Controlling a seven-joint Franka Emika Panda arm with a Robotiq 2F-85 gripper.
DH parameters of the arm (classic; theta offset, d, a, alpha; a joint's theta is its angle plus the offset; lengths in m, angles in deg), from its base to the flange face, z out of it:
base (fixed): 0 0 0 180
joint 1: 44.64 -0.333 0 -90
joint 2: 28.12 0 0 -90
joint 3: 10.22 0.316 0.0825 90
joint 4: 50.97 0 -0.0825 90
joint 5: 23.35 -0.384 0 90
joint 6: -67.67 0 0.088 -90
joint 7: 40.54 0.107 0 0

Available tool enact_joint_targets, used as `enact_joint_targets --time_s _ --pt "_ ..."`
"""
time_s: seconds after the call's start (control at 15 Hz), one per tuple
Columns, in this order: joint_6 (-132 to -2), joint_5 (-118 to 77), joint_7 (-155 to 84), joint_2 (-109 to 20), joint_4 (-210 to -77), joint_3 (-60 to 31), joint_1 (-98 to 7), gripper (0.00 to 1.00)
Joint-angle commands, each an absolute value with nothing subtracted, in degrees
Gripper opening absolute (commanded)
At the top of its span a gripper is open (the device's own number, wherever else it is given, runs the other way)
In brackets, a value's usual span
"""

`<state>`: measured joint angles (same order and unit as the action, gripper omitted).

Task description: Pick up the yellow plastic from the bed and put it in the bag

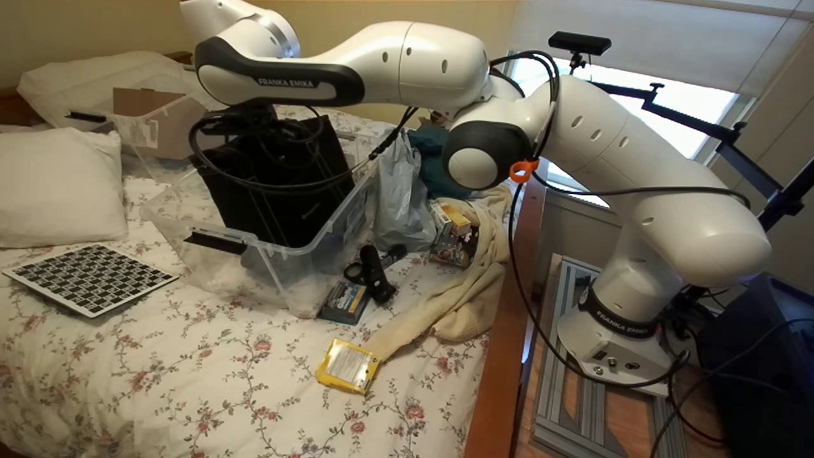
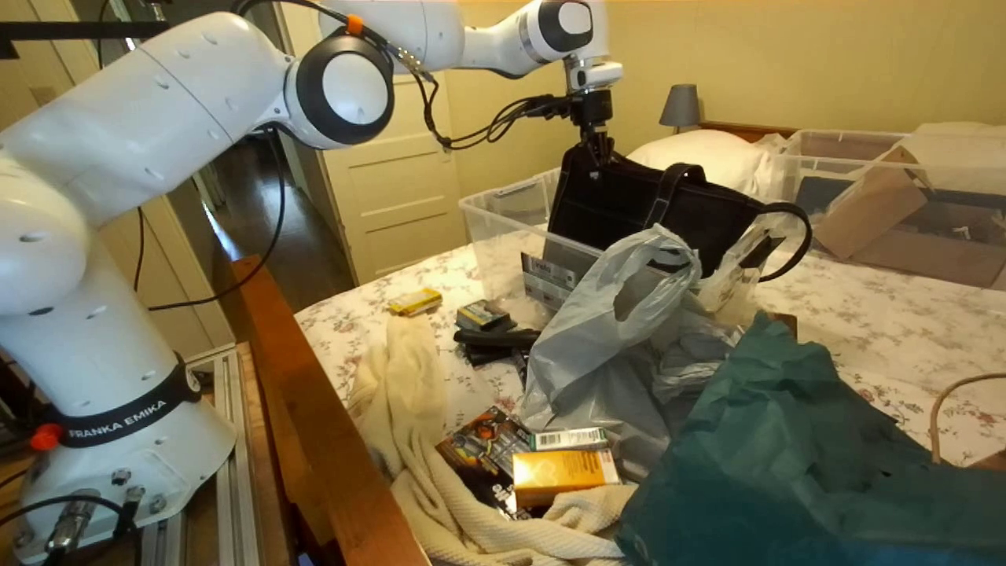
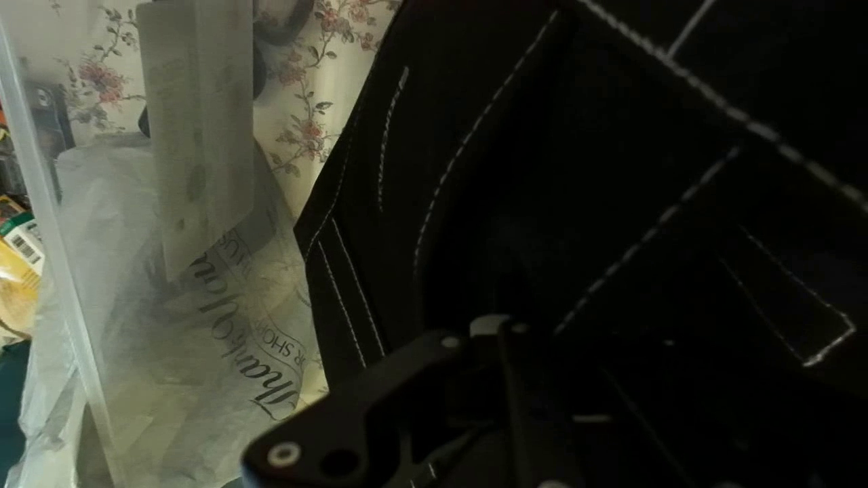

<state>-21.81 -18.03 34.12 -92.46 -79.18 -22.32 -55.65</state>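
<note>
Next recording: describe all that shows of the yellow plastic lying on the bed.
The yellow plastic is small, flat and roughly rectangular, with a pale, glossy panel bordered in bright yellow; marks on it are too small to read. It lies flat on the floral bedspread, by the end of the cream cloth strip; whether they touch is unclear. Nothing holds it.

Yellow wall (image 2: 786, 55) in both exterior views; grey-shaded lamp (image 2: 681, 106) before it. Cream panelled door (image 2: 397, 189), doorway (image 2: 251, 169) just beside, dark glossy floor (image 2: 291, 240) beyond, catching pale sheen. Window (image 1: 693, 97) bright, white blind (image 1: 668, 39) lowered over upper part; wall below (image 1: 575, 229) in shadow.
</note>
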Motion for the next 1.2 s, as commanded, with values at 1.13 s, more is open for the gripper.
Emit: enact_joint_targets --time_s 1.13 --pt "-17.3 -22.5 66.9 -89.7 -83.9 -21.8 -55.8 0.01"
